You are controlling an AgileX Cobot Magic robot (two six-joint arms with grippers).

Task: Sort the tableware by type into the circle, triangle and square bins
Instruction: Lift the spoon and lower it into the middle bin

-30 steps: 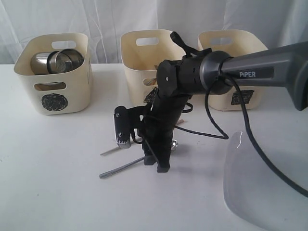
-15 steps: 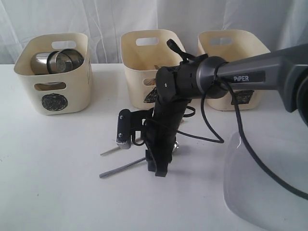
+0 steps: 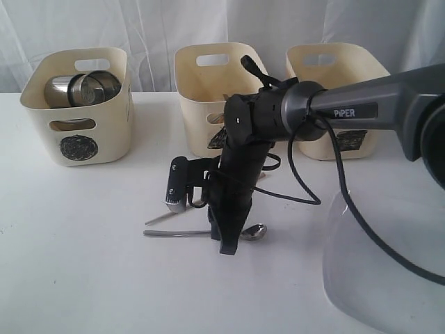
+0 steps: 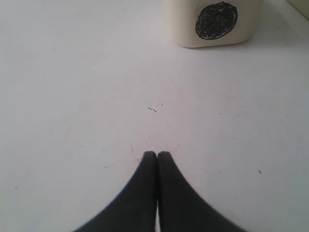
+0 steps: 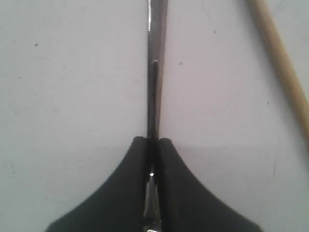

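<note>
White table (image 3: 69, 271), front view. Nearest, bottom right: large pale plate (image 3: 375, 278) w/ rounded corners, partly cut off by the frame edge. Just beyond, near ctr: a steel spoon (image 3: 182, 233), level and close to the table, bowl end to the right; can't tell if it rests on the surface. The right gripper (image 3: 228, 248) comes down on it from a dark arm (image 3: 361, 104) reaching in from the right. Its wrist view shows both fingers clamped tight on the spoon's thin handle. A wooden chopstick (image 5: 282, 63) lies on the table near the handle, not touching. Just behind the spoon: that same chopstick on the table. The left gripper (image 4: 157, 154) shows only in its wrist view: tips pressed together, nothing btwn them, over bare table, w/ the circle bin (image 4: 183, 29) ahead. Farthest back: 3 cream bins in a row. The circle bin is at left w/ steel bowls (image 3: 83, 89) inside; the middle bin (image 3: 208, 83) and right bin (image 3: 334, 76) have marks partly hidden by the arm.
</note>
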